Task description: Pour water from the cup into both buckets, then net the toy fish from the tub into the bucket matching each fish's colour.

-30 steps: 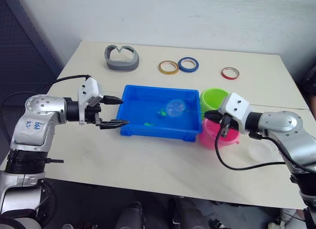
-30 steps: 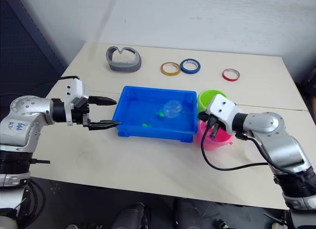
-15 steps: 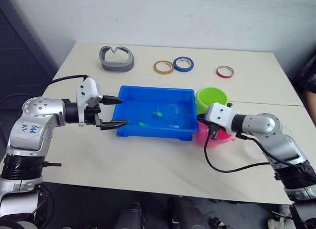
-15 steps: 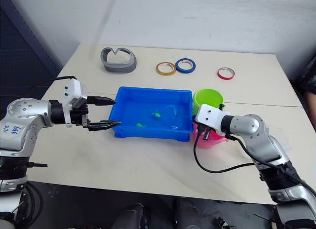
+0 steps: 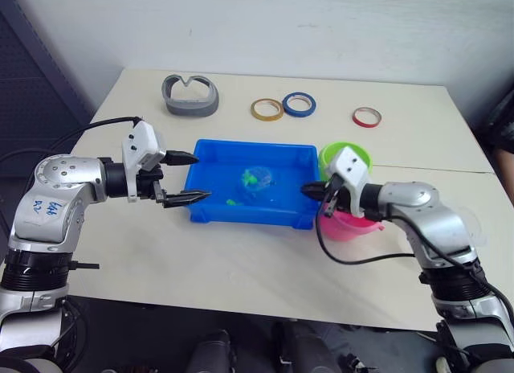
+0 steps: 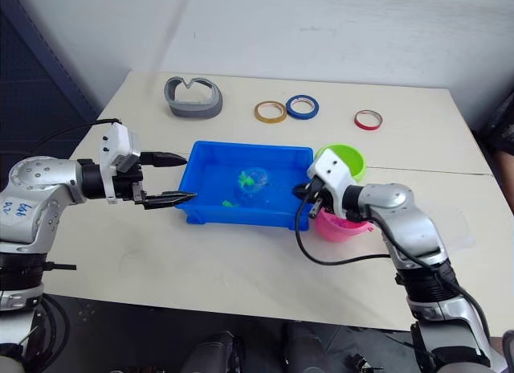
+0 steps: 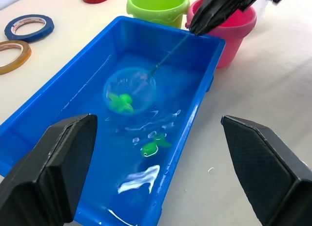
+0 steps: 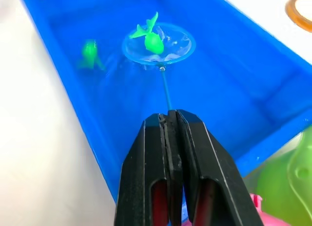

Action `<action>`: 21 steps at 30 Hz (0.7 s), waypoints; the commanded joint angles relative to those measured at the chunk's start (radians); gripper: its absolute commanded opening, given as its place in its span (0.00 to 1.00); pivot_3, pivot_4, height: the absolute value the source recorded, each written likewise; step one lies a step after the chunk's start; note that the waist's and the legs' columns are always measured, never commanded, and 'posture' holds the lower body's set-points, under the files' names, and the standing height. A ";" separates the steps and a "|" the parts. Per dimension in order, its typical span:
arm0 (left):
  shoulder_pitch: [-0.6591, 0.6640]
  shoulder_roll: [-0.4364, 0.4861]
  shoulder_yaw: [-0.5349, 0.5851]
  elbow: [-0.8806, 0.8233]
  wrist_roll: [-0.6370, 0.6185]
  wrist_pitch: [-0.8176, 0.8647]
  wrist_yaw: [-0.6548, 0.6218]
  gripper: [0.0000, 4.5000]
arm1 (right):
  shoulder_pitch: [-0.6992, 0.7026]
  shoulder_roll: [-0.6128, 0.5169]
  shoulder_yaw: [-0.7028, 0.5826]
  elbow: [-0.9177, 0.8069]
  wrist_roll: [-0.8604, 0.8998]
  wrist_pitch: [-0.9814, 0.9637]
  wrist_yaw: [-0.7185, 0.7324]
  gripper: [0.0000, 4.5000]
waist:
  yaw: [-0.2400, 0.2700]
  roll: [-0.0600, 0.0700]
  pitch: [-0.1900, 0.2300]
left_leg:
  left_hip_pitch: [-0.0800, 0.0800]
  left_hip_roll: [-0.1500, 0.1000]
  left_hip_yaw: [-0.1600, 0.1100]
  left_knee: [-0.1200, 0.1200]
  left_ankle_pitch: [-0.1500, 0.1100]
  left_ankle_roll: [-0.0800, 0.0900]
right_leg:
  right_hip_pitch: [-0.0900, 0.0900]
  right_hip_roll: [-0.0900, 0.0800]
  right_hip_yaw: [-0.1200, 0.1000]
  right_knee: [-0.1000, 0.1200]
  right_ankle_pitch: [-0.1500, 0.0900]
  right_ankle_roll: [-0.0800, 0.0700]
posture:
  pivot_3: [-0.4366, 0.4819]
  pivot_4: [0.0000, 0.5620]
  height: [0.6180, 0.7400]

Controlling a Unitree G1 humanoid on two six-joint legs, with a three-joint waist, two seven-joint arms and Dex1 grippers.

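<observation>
We clamp the net [image 8: 158, 43] stick in the right gripper [image 8: 171, 120]; a green fish [image 8: 153, 40] sits in its hoop, mid-tub [image 5: 210, 152]. Left gripper [image 5: 186, 178] gapes beside the tub. Risk: tilting the hoop spills the fish short of the green bucket [image 5: 347, 153].

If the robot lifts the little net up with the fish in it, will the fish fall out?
Probably not, if lifted level: the green fish lies inside the net hoop. The mesh looks shallow, so tilting might spill it. The handle is thin, so it may wobble in the right end effector.
</observation>
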 commanded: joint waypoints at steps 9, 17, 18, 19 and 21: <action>-0.186 -0.133 -0.024 0.134 -0.023 -0.044 -0.003 0.99 | 0.120 -0.125 -0.213 -0.228 0.111 0.016 -0.027 0.00 | 0.011 0.000 0.000 | -0.001 0.000 0.000 0.000 -0.001 0.001 | 0.000 0.000 0.000 -0.002 0.000 0.000 | 0.48 0.27 1.00; -0.333 -0.233 -0.107 0.313 0.015 -0.140 -0.077 0.99 | 0.277 -0.227 -0.495 -0.341 0.167 0.065 -0.084 0.00 | 0.025 0.000 0.000 | -0.001 0.000 0.000 0.000 0.000 0.001 | 0.000 0.000 0.000 -0.002 0.000 0.000 | 0.48 0.27 1.00; -0.351 -0.250 -0.117 0.340 0.022 -0.158 -0.087 0.99 | 0.299 -0.249 -0.515 -0.337 0.147 0.047 -0.089 0.00 | 0.025 0.000 0.000 | -0.001 0.000 0.000 0.000 0.000 0.000 | 0.000 0.000 0.000 -0.002 0.000 0.000 | 0.48 0.27 1.00; -0.364 -0.261 -0.123 0.360 0.027 -0.171 -0.094 0.99 | 0.314 -0.264 -0.526 -0.334 0.134 0.033 -0.094 0.00 | 0.026 0.000 0.000 | -0.001 0.000 0.000 0.000 0.000 0.000 | 0.000 0.001 0.000 -0.002 0.000 0.000 | 0.48 0.27 1.00; -0.388 -0.285 -0.131 0.398 0.037 -0.197 -0.105 0.99 | 0.364 -0.308 -0.524 -0.316 0.072 -0.045 -0.094 0.00 | 0.024 0.000 0.000 | -0.001 0.000 0.000 0.000 0.000 0.001 | 0.000 0.001 0.000 -0.002 0.000 0.000 | 0.48 0.27 1.00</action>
